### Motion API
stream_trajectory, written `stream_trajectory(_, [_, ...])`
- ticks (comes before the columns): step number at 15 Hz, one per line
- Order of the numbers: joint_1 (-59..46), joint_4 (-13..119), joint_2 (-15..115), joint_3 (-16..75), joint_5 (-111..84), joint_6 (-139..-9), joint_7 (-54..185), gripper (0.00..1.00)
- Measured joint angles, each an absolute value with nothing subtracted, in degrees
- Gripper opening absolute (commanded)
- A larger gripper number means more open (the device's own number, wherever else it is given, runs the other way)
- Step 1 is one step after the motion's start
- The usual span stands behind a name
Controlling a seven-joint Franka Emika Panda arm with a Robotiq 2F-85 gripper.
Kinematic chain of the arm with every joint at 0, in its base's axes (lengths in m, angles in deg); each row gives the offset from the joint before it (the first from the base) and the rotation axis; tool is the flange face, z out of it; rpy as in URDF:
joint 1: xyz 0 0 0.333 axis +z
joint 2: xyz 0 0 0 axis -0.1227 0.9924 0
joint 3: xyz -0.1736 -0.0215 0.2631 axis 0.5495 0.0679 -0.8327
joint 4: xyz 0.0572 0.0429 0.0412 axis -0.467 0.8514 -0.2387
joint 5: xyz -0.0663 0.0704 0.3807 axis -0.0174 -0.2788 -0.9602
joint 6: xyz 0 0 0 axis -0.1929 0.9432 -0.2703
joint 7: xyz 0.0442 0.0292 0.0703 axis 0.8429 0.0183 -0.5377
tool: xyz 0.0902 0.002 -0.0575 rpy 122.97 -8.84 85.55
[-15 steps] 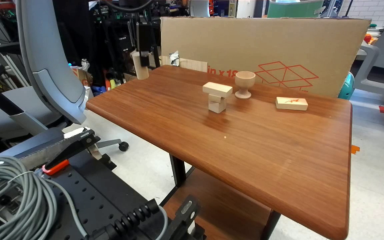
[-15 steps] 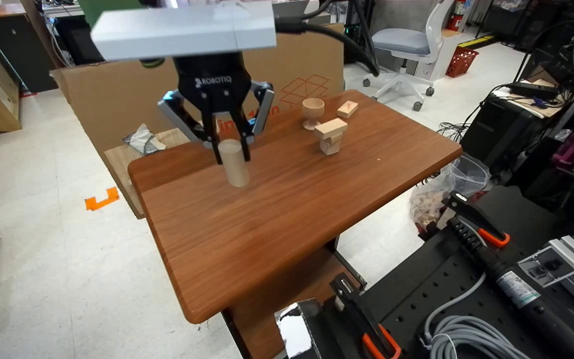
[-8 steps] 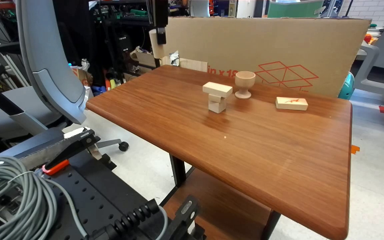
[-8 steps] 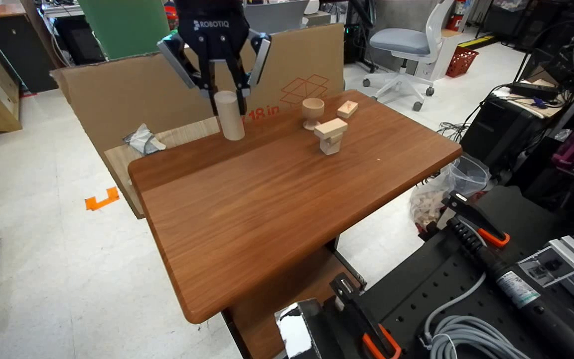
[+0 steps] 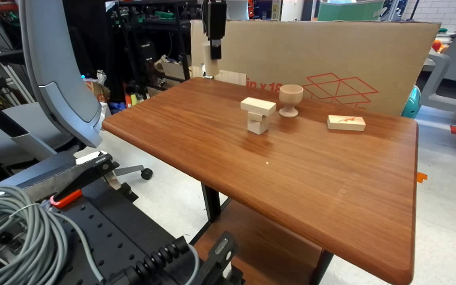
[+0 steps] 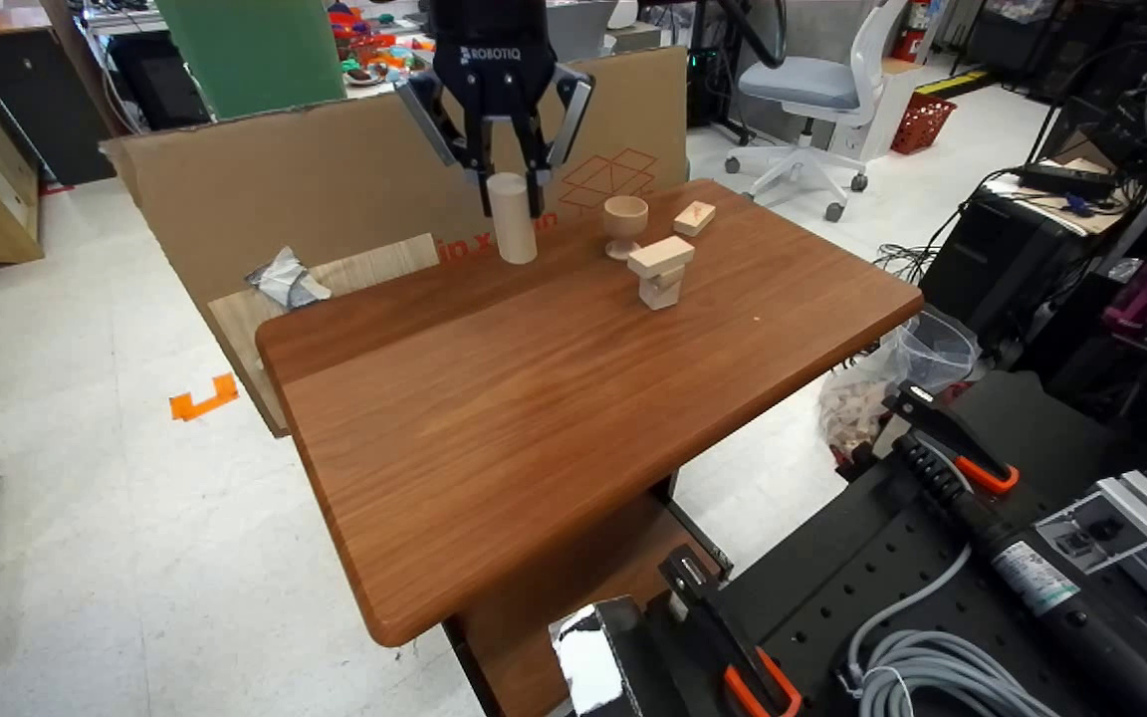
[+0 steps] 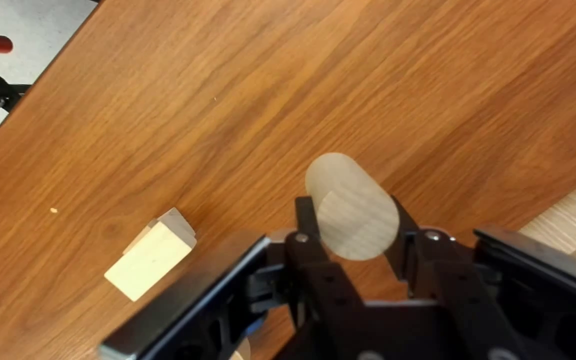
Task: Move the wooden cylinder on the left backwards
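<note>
The gripper (image 6: 511, 196) is narrowed upon the wooden cylinder (image 6: 516, 237) and holds this one thing only. Its two fingers (image 7: 307, 216) press the upper part from opposite sides; I suppose this is so that the lower end is free and can meet the table (image 6: 494, 418) first. For the same reason, I think, the cylinder hangs nearly upright. In an exterior view its lower end shows higher than the far table edge, in front of the cardboard (image 5: 267, 47), so it is in the air, near that edge. How much space is under it, I cannot judge well from these angles. The step seems to be the carrying, with the setting down not yet done.

Counted, there is one wooden cylinder, one cup (image 5: 290, 95) standing on its foot, one stack (image 5: 258, 113) of three blocks, and one flat block (image 5: 346, 124) alone, with a reddish mark. In the stack, one long top block (image 5: 256, 104) lies across two smaller pieces (image 5: 257, 126), which carry it as a short post carries a beam. The cup stands just beside the stack, so the next movement should, in my judgement, give both some room.
</note>
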State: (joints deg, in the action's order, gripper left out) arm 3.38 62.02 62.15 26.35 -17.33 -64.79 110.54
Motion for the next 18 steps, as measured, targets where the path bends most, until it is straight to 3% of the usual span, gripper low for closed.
stream_trajectory(18, [2.35, 53.1, 72.93, 27.29, -18.33, -62.83, 112.16, 0.1])
